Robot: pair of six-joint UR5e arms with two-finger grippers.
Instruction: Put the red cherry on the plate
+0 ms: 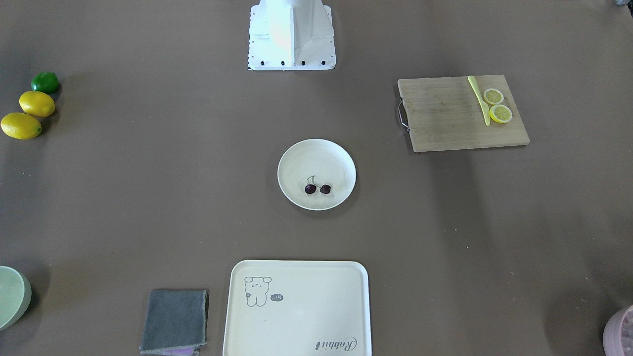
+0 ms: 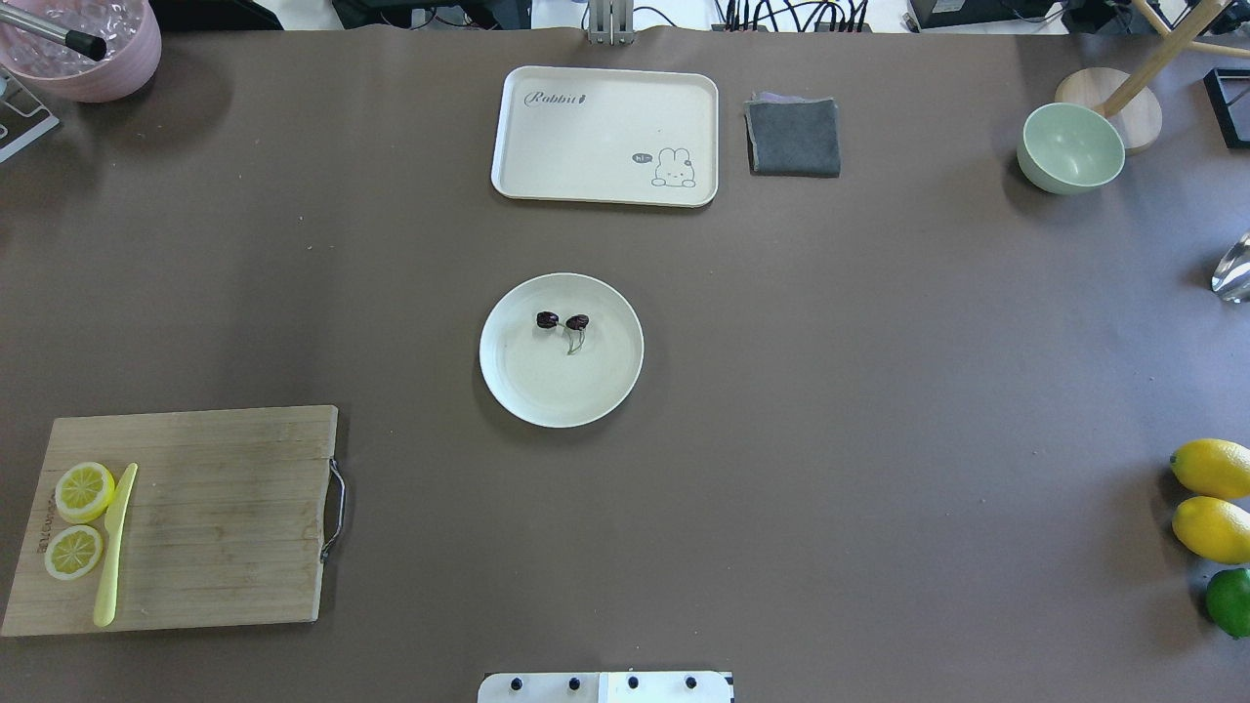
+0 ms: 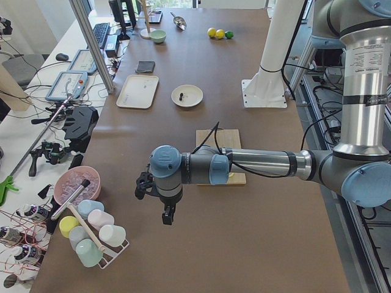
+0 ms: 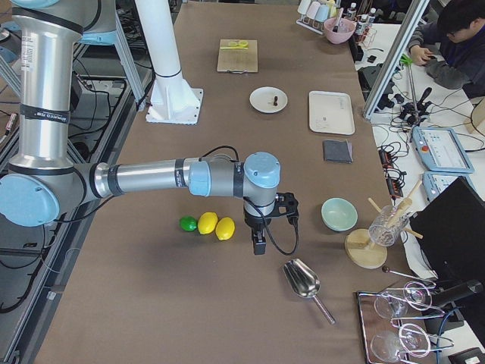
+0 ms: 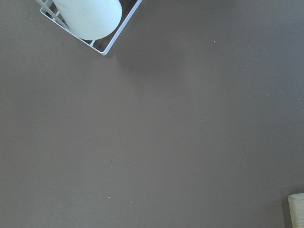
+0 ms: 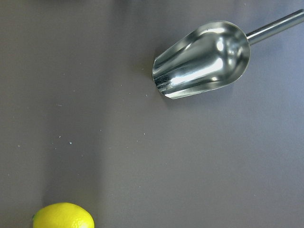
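Two-armed, stretched level, far from plate (image 2: 527,391).
Pointed left gripper (image 3: 166,217), right gripper (image 4: 258,246) down; both empty, could not tell jaw opening.

A robotics lab: a brown-covered table (image 2: 879,342) flanked by teach pendants (image 4: 437,146), tangled cables (image 4: 392,155) and aluminium frame posts (image 3: 92,43).

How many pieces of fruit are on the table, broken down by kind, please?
Whole lemons: 2
Lime: 1
Lemon slices: 2
Cherries, joined by one stem, on the plate: 2
Total: 7
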